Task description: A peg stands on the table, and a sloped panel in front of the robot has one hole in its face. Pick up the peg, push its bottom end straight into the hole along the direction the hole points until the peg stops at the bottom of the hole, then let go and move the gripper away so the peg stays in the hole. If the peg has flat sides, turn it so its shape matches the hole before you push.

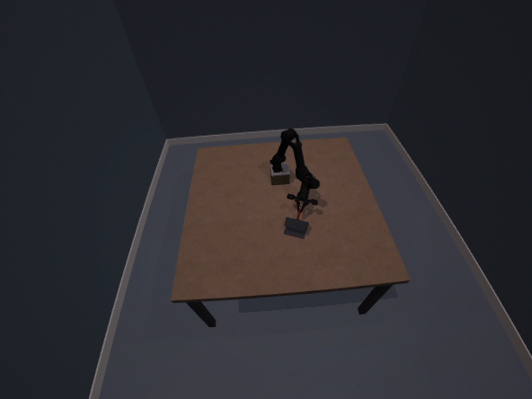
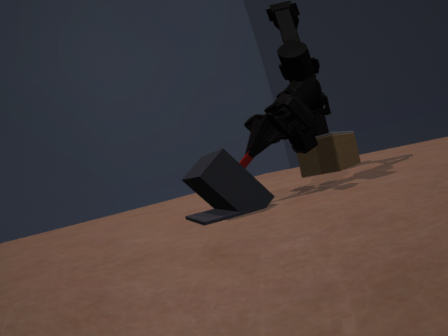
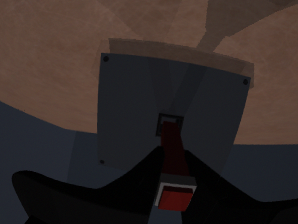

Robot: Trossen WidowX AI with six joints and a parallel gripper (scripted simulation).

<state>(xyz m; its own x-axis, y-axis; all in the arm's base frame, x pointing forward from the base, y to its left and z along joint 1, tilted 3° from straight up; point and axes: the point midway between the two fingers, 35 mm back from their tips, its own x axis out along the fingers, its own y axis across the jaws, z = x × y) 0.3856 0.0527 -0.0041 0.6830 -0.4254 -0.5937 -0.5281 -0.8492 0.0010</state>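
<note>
the gripper (image 1: 300, 209) (image 2: 251, 153) (image 3: 170, 155) is clenched on the red square peg (image 1: 299, 215) (image 2: 245, 160) (image 3: 173, 150), which slants toward the sloped panel (image 1: 297, 224) (image 2: 231, 182) (image 3: 131, 105). in the wrist view, the peg's far end is at the square hole (image 3: 159, 125), overlapping its lower part; whether it has gone in, i cannot tell. from the panel's middle, dark corner dots sit near ten (image 3: 106, 59), two (image 3: 245, 82) and seven o'clock (image 3: 102, 162).

Sloped panel (image 1: 297, 225) (image 2: 231, 182) (image 3: 130, 105) on table (image 1: 252, 252) (image 2: 227, 280) (image 3: 45, 65), before arm's base block (image 1: 280, 180) (image 2: 338, 155), peg (image 1: 299, 214) (image 2: 245, 160) (image 3: 173, 152) between
</note>
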